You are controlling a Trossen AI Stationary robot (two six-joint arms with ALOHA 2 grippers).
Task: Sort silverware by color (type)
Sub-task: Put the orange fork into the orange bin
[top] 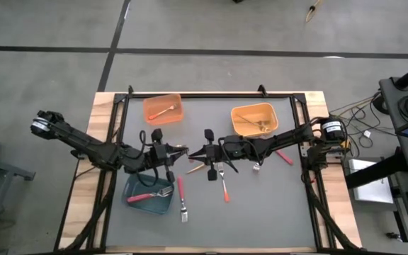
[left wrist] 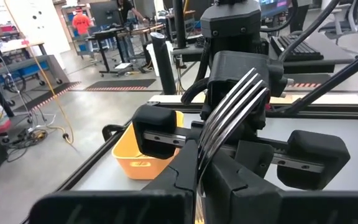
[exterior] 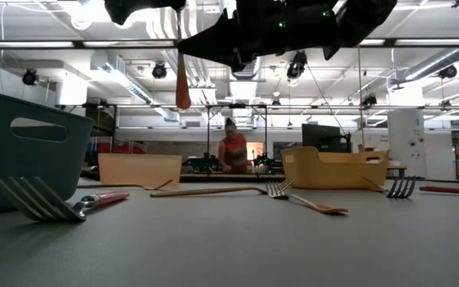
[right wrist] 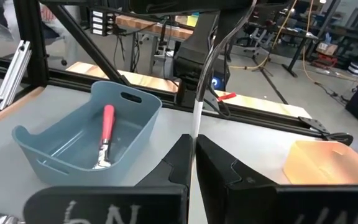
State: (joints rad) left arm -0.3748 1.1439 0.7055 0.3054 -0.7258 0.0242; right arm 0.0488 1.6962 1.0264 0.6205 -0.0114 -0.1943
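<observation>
Fork (left wrist: 229,112) is mid-table, held aloft btwn both arms, left gripper (left wrist: 197,177) & right gripper (right wrist: 193,158) both pinching it; we judge it light, stiff, slippery, so grip handle mid-length.

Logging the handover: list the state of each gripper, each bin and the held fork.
Left gripper: shut on the held fork.
Right gripper: shut on the same fork.
Held fork: lifted off the table, between both grippers.
Teal bin: holds a red-handled fork.
Orange bin: holds one fork.
Yellow-orange bin: holds gold forks.
</observation>
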